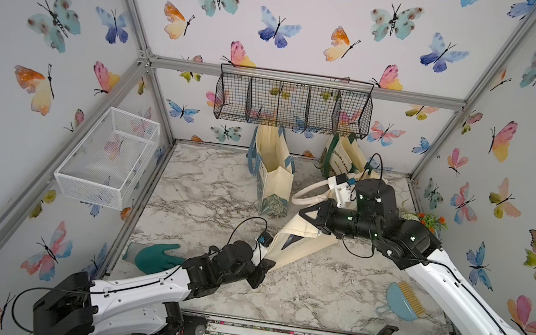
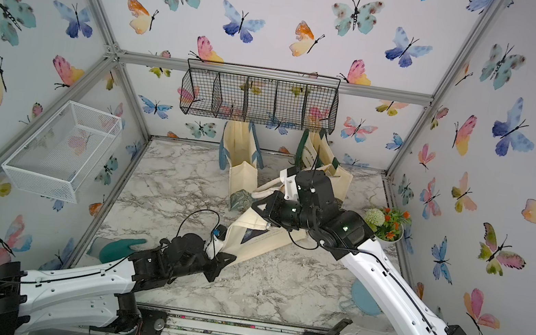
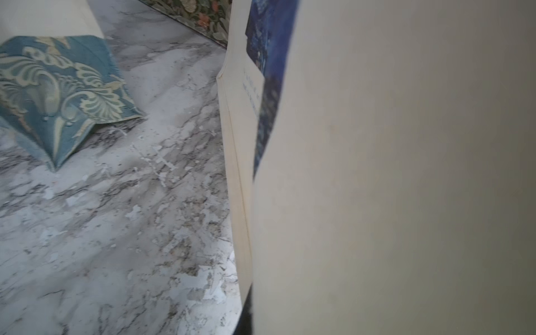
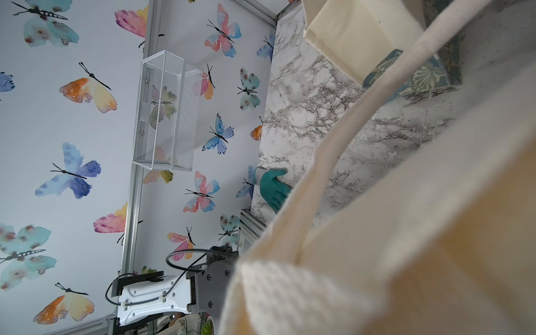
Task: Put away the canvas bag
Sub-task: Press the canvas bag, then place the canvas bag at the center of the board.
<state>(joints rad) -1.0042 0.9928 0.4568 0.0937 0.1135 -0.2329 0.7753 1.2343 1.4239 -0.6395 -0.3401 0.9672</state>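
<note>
Status: canvas bag (image 1: pixel 298 243) not yet laid flat; stretched betw. both grippers, well below and fwd of black wire basket (image 1: pixel 293 105). Jaws: left gripper (image 1: pixel 268 265) pinched on bag's bottom end; right gripper (image 1: pixel 306 215) narrow, clamped near its handle. Remaining, est.: lay flat on table, release.

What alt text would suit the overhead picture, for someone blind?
A robot's right gripper holds up one edge of a canvas bag over a marble table; its left gripper is at the low corner. Two other bags stand behind, under a black wire basket.
</note>
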